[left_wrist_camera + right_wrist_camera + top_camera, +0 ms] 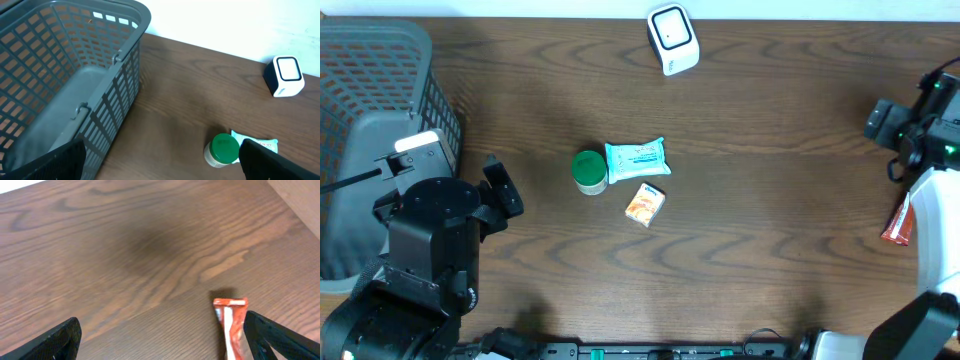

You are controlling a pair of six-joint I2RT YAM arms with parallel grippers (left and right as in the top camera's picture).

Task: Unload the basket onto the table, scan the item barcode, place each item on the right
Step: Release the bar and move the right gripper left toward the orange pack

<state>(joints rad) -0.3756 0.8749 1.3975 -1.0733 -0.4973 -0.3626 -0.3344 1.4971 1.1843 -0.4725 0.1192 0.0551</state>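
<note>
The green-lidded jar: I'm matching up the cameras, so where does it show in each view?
Overhead: the green-lidded jar stands near the table's middle, just left of the teal wipes pack.
Left wrist: the jar is at the bottom edge, right of centre, with the pack beside it.
Right wrist: not in it.
Shared landmark: the white scanner, top centre overhead and at the right edge in the left wrist view.
</note>
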